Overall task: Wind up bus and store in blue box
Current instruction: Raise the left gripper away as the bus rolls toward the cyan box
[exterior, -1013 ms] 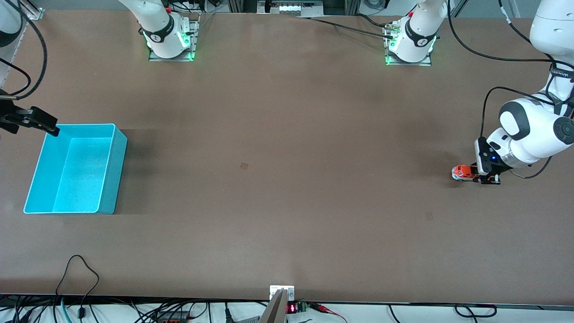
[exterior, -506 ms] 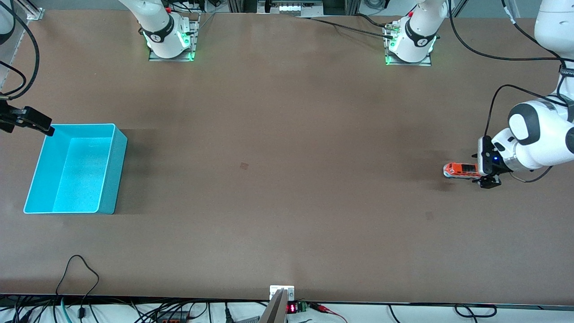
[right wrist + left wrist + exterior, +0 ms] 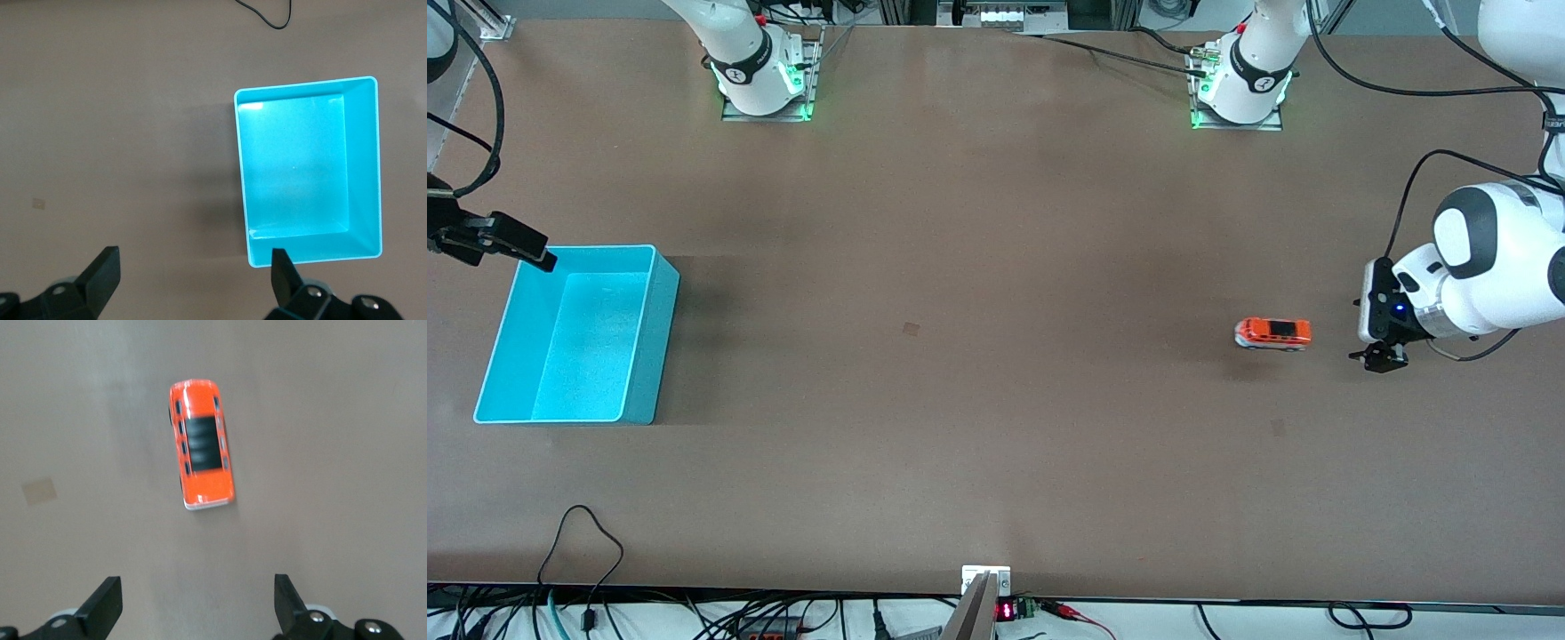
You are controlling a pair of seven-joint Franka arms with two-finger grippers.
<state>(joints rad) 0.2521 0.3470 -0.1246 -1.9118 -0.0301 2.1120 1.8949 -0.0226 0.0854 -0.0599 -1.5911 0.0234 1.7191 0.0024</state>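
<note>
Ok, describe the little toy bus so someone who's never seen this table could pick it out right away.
Start at the brown table and go toward the left arm's end, away from the blue box. The bus sits alone on the bare surface, just clear of the open left gripper. It is the only small orange thing there, with a dark roof panel and a pale lower edge.

Very little lettering on show here. At roughly six o'clock in the front view, just past the tabletop's near edge, a small red digit display (image 3: 1005, 611) glows, its figures too tiny to read. Up at twelve o'clock, each arm's base collar (image 3: 740, 69) carries a small round logo mark, not legible. At three o'clock, a dark band on the left arm (image 3: 1554, 124) bears pale lettering that can't be made out. Neither wrist view shows any writing at all.
</note>
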